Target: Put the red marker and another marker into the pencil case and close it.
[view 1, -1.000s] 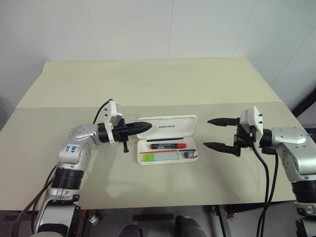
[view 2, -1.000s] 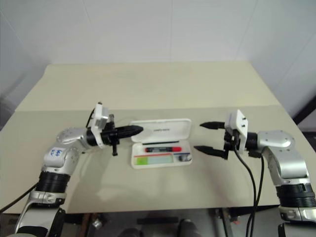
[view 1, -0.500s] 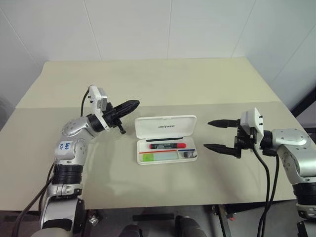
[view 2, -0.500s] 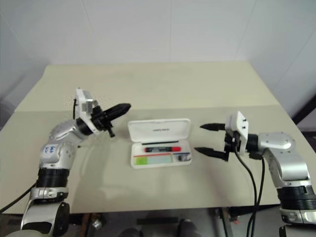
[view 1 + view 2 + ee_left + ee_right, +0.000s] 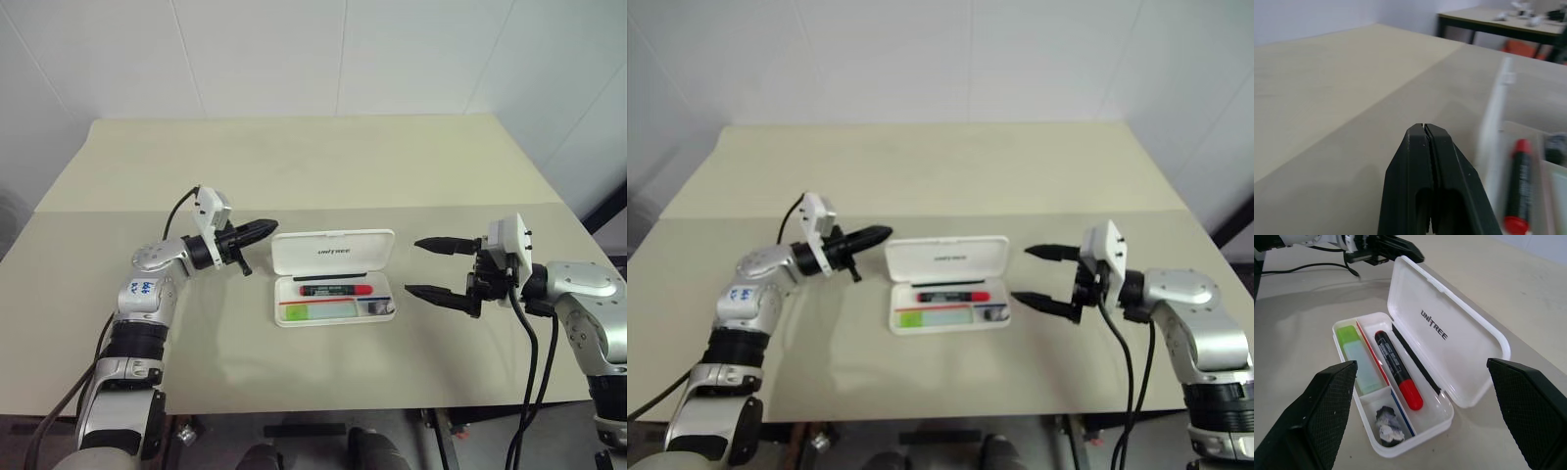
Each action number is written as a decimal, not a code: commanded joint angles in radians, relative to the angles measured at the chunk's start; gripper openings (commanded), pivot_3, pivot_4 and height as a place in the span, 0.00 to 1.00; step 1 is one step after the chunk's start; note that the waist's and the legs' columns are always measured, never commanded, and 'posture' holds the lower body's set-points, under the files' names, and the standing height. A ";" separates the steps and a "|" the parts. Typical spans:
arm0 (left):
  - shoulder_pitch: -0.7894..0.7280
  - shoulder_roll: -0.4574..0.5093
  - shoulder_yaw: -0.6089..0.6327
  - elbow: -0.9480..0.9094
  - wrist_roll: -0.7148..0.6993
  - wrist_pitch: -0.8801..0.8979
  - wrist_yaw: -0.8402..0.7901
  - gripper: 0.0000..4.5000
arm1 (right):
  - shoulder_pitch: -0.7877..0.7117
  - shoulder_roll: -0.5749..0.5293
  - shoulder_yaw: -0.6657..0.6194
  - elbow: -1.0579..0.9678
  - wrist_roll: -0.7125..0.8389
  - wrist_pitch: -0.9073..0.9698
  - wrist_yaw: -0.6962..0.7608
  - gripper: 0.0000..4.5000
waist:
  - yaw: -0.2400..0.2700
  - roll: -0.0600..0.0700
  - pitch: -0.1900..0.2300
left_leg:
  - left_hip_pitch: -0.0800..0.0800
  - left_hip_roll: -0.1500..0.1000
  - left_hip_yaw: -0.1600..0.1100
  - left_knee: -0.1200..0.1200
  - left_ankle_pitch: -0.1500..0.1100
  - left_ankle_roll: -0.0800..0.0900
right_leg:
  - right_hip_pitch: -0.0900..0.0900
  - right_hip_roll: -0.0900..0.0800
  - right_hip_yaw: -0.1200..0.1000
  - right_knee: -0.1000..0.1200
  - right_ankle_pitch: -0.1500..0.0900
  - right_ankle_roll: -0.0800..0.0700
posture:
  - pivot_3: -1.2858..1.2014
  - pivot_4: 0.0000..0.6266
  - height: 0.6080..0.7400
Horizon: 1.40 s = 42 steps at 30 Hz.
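1. The left gripper (image 5: 263,227) is pinched fully together with nothing in it, hovering level just off the pencil case's lid at about its 9 o'clock, tips aimed at the lid's near corner.
2. The pencil case (image 5: 334,252) lies open mid-desk (image 5: 294,166), its lid standing up at the 12 o'clock side. Inside, the red marker (image 5: 334,290) lies along the back compartment; another marker (image 5: 1355,361), the green-capped highlighter, lies in the front one, with a small dark lump (image 5: 1386,420) in the little pocket at 4 o'clock.
3. Both markers look stowed, so by my reading only the closing is left: the lid wants a push from behind, toward 6 o'clock, until it drops onto the tray.
4. The right gripper (image 5: 431,267) is spread wide and empty, at the case's 3 o'clock, near but apart.
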 commanded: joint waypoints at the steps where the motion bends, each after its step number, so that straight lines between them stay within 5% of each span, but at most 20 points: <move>1: 0.028 0.032 -0.022 -0.085 -0.011 -0.021 -0.079 0.00 | 0.018 -0.031 -0.059 -0.059 0.036 0.016 -0.010 1.00 | -0.003 0.000 0.000 | 0.000 0.000 0.000 0.000 0.000 0.000 | 0.000 0.000 0.000 0.000 0.000 0.000 | 0.52 0.24 1.00; 12: 0.185 0.099 -0.146 -0.284 0.055 -0.054 -0.184 0.00 | 0.079 -0.086 -0.106 -0.127 0.079 0.090 -0.022 1.00 | 0.001 0.000 0.000 | 0.002 0.000 0.000 0.001 -0.001 0.002 | 0.001 0.000 0.001 -0.001 0.000 0.000 | 0.52 0.24 1.00; 42: 0.152 0.162 -0.370 -0.402 0.229 0.184 -0.115 0.00 | 0.118 -0.016 -0.090 -0.183 0.069 0.070 -0.126 1.00 | -0.001 0.000 0.000 | 0.004 0.000 0.000 0.001 -0.001 0.002 | 0.003 0.001 0.001 0.000 0.000 -0.001 | 0.52 0.24 1.00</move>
